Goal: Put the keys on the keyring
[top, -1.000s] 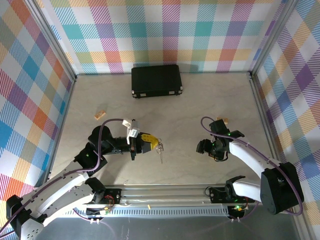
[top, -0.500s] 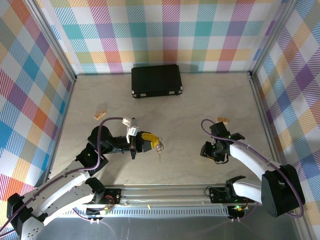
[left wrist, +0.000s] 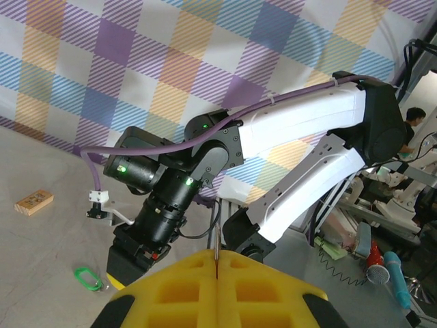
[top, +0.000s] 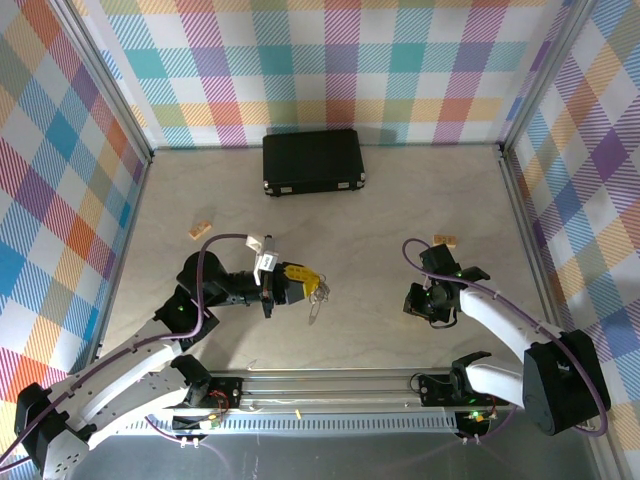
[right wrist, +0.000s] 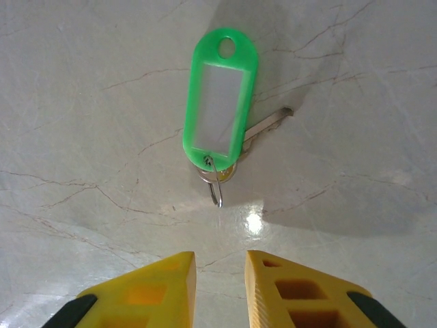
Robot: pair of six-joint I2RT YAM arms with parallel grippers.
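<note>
The green-headed key lies flat on the table with a silver blade under it and a small wire ring at its near end. My right gripper hovers open just short of that ring, touching nothing. The same green key shows small on the table below the right arm in the left wrist view. My left gripper is shut on a thin silver strip of the keyring, seen edge-on. Silver keys hang below its fingertips.
A black rectangular case lies at the back of the table. A small wooden block sits at the left and another wooden block behind the right arm. The arms' base rail runs along the near edge.
My left gripper has turned slightly with the keyring, and the hanging keys have swung. My right gripper moved a little nearer and to the right, then held still.
</note>
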